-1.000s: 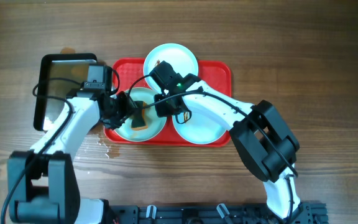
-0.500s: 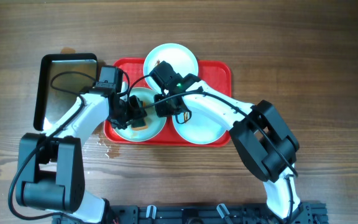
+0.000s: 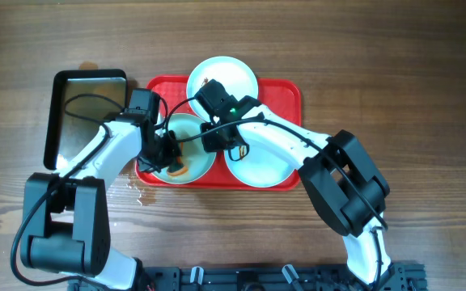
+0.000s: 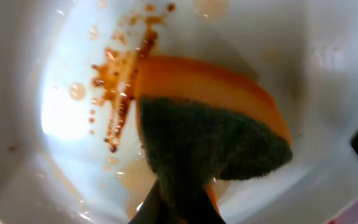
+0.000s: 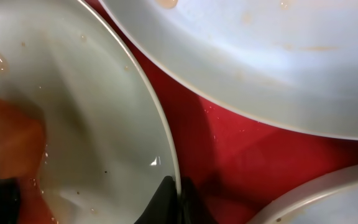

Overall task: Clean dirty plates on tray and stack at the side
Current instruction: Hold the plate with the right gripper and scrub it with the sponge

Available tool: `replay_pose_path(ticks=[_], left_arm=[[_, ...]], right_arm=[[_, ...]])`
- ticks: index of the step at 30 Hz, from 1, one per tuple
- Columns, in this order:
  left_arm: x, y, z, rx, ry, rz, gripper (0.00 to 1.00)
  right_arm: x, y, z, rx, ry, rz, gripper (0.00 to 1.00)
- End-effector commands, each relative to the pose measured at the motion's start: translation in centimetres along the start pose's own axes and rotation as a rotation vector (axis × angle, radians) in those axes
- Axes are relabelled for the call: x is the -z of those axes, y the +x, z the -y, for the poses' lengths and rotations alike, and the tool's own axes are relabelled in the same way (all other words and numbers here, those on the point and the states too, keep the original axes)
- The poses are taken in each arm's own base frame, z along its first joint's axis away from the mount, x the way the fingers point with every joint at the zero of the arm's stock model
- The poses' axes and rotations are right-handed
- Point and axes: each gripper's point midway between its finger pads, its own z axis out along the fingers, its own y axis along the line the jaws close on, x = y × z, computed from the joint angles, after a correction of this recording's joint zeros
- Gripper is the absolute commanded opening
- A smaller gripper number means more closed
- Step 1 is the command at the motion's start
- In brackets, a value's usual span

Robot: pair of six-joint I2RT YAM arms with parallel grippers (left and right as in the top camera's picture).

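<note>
Three white plates sit on the red tray (image 3: pixel 285 93): one at the back (image 3: pixel 222 74), one at the front right (image 3: pixel 259 167), one at the front left (image 3: pixel 194 129). My left gripper (image 3: pixel 171 159) is shut on an orange sponge with a green scouring face (image 4: pixel 210 143), which presses into the front-left plate (image 4: pixel 55 112) beside brown smears (image 4: pixel 120 74). My right gripper (image 5: pixel 178 198) is shut on that same plate's rim (image 5: pixel 165 143), at its right edge, with the red tray (image 5: pixel 229 155) beneath.
A dark metal pan (image 3: pixel 86 101) lies left of the tray. A wet patch (image 3: pixel 138 192) marks the table in front of the tray's left corner. The back plate (image 5: pixel 260 56) and the front-right plate (image 5: pixel 328 199) lie close to my right gripper.
My left gripper has come down onto the front-left plate and has shut on the sponge lying there. The right arm has kept still on the rim.
</note>
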Motion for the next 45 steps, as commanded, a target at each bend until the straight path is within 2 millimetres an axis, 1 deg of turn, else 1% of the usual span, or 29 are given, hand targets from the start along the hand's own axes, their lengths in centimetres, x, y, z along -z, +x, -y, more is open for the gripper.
replay_pose_path(ticks=[1,2,4,6,10,13,15,16,17,18,19,20,21,25,27,29,32,33,34,36,37,38,41,44,45], left_arm=[[-0.5,0.2,1.3,-0.009,0.075,-0.017,0.04],[-0.3,-0.1,2.8,-0.021,0.153,-0.016,0.04],[-0.1,-0.7,4.1,-0.036,0.219,0.004,0.04],[0.0,-1.4,4.5,-0.011,0.235,0.030,0.04],[0.0,-1.9,4.7,-0.002,0.245,0.047,0.04],[-1.1,-1.8,4.1,0.010,0.219,0.025,0.04],[-2.2,-1.8,2.9,0.023,0.156,0.020,0.04],[-2.9,-2.0,1.2,0.035,0.065,0.032,0.04],[-3.0,-2.2,-0.4,0.048,-0.022,0.053,0.04],[-2.7,-2.5,-3.3,0.100,-0.183,0.098,0.04],[-2.3,-2.7,-5.2,0.127,-0.284,0.127,0.04],[-1.9,-2.7,-6.3,0.129,-0.350,0.142,0.04],[-1.6,-2.7,-7.1,0.127,-0.397,0.152,0.04],[-1.3,-2.8,-7.5,0.132,-0.422,0.164,0.04],[-0.9,-2.9,-8.2,0.133,-0.467,0.173,0.04],[0.6,-3.4,-9.0,0.193,-0.533,0.210,0.04],[2.8,-4.6,-7.7,0.201,-0.515,0.234,0.04],[3.4,-4.9,-6.5,0.204,-0.462,0.230,0.04],[3.5,-5.0,-5.3,0.202,-0.400,0.219,0.04],[3.0,-4.6,-1.7,0.178,-0.209,0.165,0.04],[2.6,-4.4,0.1,0.140,-0.114,0.134,0.04],[2.5,-4.4,0.9,0.129,-0.073,0.127,0.04],[2.3,-4.7,2.5,0.106,-0.019,0.135,0.04],[1.6,-4.4,3.2,0.123,-0.016,0.128,0.04],[1.2,-4.3,3.5,0.134,-0.015,0.120,0.04]], right_arm=[[-1.2,0.8,-0.1,0.026,-0.004,-0.038,0.05],[-1.2,0.7,-0.1,0.026,-0.004,-0.038,0.05],[-1.2,0.8,-0.1,0.026,-0.004,-0.038,0.05],[-1.2,0.7,-0.1,0.025,-0.004,-0.037,0.05],[-1.2,0.7,-0.1,0.025,-0.006,-0.035,0.05],[-1.2,0.7,-0.1,0.025,-0.006,-0.036,0.05],[-1.2,0.7,-0.1,0.025,-0.004,-0.038,0.05],[-1.2,0.7,-0.1,0.025,-0.004,-0.038,0.05],[-1.2,0.8,-0.1,0.025,-0.004,-0.038,0.05],[-1.2,0.8,-0.1,0.025,-0.004,-0.038,0.05],[-1.2,0.8,-0.1,0.025,-0.004,-0.039,0.05],[-1.2,0.8,-0.1,0.026,-0.004,-0.039,0.05],[-1.2,0.8,0.0,0.026,-0.004,-0.039,0.05],[-1.2,0.9,0.0,0.033,-0.001,-0.044,0.05],[-1.1,1.0,0.1,0.044,0.002,-0.049,0.05],[-1.1,1.0,0.1,0.044,0.003,-0.050,0.04],[-1.1,1.0,0.1,0.044,0.003,-0.050,0.04],[-1.1,1.0,0.1,0.044,0.002,-0.050,0.04],[-1.1,1.0,0.1,0.044,0.002,-0.049,0.04],[-1.1,1.0,0.1,0.043,0.002,-0.049,0.04],[-1.2,1.0,0.1,0.043,0.001,-0.048,0.04],[-1.2,1.0,0.1,0.043,0.001,-0.048,0.04],[-1.2,0.9,0.0,0.042,-0.002,-0.046,0.04],[-1.1,0.9,-1.1,0.046,-0.064,-0.052,0.04],[-1.1,0.8,-1.2,0.043,-0.067,-0.049,0.04]])
